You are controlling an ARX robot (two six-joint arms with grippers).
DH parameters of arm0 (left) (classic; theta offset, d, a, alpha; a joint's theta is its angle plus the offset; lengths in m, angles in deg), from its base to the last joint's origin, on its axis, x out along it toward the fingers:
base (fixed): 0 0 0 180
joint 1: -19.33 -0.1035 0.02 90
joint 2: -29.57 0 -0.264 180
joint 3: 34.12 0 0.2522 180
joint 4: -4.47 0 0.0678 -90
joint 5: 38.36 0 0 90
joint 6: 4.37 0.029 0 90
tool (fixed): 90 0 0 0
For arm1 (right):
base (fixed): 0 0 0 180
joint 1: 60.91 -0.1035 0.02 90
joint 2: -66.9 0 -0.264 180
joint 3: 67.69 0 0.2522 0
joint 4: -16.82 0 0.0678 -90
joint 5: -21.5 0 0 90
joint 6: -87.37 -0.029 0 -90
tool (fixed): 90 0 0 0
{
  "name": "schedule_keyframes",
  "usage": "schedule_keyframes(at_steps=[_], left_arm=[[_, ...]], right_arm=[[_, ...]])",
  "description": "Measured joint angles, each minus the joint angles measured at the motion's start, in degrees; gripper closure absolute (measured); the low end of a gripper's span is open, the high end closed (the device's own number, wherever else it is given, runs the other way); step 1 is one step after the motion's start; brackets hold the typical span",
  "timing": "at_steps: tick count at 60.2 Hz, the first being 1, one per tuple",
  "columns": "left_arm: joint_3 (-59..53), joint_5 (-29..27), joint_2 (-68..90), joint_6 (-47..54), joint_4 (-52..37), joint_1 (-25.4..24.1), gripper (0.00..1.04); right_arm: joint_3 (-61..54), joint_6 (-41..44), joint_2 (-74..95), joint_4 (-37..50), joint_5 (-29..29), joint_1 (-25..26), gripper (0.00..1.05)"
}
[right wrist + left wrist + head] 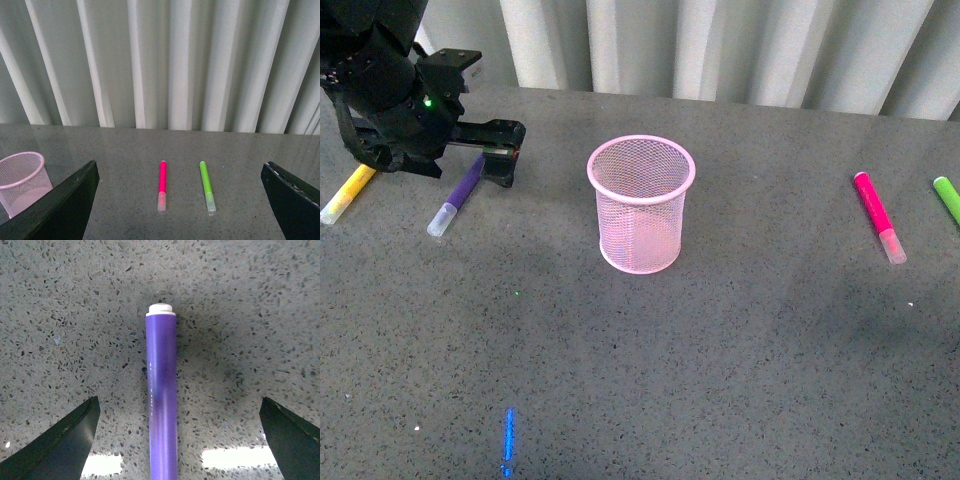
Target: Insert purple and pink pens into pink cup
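My left claw (178, 400) hangs spread wide, gripping nothing. The purple pen (161, 390) lies flat on the bench (720, 380) between its fingers, touched by neither. The yellow marker (348, 193) lies near its outer side, and the pink cup (640, 225) stands upright well off toward its inner side. My right claw (180, 162) is also spread and bare. The pink pen (162, 181) lies ahead of it, with the green marker (205, 180) alongside.

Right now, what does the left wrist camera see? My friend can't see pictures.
A purple pen lies flat on a speckled grey table, centred between the two black fingers of the left tool, which is open and not touching it. Its white end points away from the tool.
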Motion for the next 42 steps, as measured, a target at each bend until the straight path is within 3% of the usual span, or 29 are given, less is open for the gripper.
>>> schedule_keyframes(at_steps=[37,42], left_arm=[[6.0,1.9,3.7,0.0,4.7,0.0,0.07],[5.9,1.9,3.7,0.2,5.0,-0.1,0.19]], right_arm=[[0.0,0.0,0.0,0.0,0.0,0.0,0.07],[0.0,0.0,0.0,0.0,0.0,0.0,0.07]])
